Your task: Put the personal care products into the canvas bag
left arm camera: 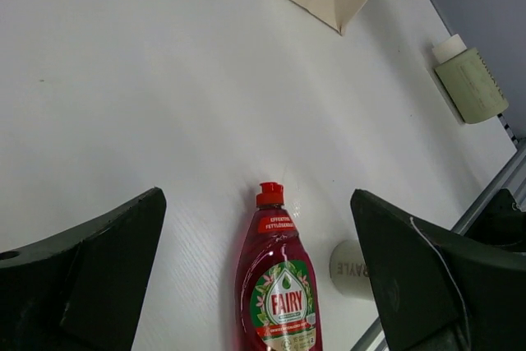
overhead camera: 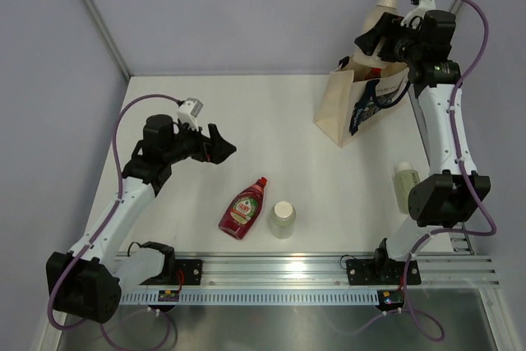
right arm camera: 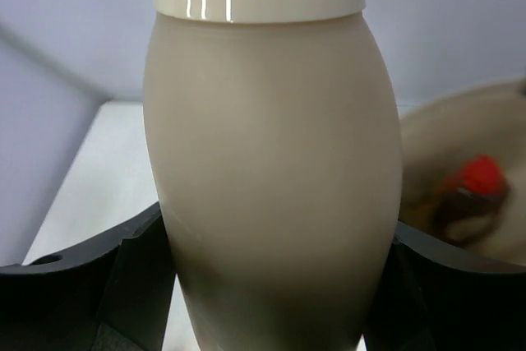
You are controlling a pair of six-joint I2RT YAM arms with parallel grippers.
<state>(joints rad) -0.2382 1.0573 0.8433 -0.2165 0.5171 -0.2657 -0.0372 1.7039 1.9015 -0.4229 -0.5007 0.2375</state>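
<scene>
Right hand: your right hand [overhead camera: 381, 39] was clamped on the beige pump bottle [overhead camera: 385, 4], one finger on each side of its lower body, as the right wrist view showed.
Pump bottle: you held it upright, pump head at the top, raised off the desk [overhead camera: 246, 104] and higher than the bag's rim, at about 1 o'clock from the bag in the top view.
Canvas bag: the canvas bag [overhead camera: 343, 114] stood upright at the far right of the desk, mouth open, dark blue print on the side facing 4 o'clock.
Inside the bag: a red cap [right arm camera: 479, 175] showed in its mouth; you could not tell more of that bottle.
Left hand: your left hand [overhead camera: 222, 150] hung above the desk with its fingers spread wide and nothing between them.
Red bottle: the red bottle [overhead camera: 244, 210] lay flat on the desk at 5 o'clock from the left hand, its cap pointing to 1 o'clock.
Pale bottle: a pale bottle [overhead camera: 282, 219] sat just beside the red one, at its 3 o'clock, apart from it.
Second pale bottle: the second pale bottle [left arm camera: 470, 81] lay on its side near the right edge, at 5 o'clock from the bag, partly hidden by your right arm in the top view.
</scene>
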